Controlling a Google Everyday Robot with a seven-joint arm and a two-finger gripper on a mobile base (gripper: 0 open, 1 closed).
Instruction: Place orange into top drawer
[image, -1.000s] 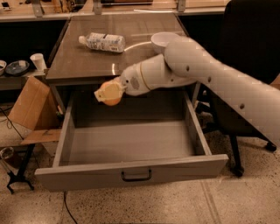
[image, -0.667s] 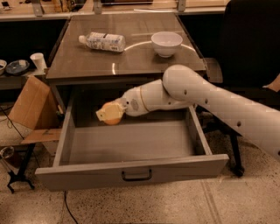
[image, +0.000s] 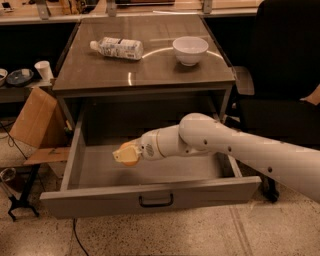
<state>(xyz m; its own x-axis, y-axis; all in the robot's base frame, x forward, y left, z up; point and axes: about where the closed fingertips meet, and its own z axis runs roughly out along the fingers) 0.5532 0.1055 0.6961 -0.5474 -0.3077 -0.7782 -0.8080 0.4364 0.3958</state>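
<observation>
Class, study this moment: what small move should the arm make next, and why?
Probably lower slightly and release: the gripper holds the small round orange fruit inside the open wide grey drawer, seemingly just above its floor.

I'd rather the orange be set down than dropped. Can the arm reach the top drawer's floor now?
Probably yes: the tool, opening around the orange, hangs inside the open top drawer, with only bare floor beneath it.

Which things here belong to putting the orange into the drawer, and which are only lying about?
For the job: orange; gripper, jaws holding it above the floor of the open drawer.
Lying about: bottle and bowl on the table; cardboard and cup beside it.
</observation>
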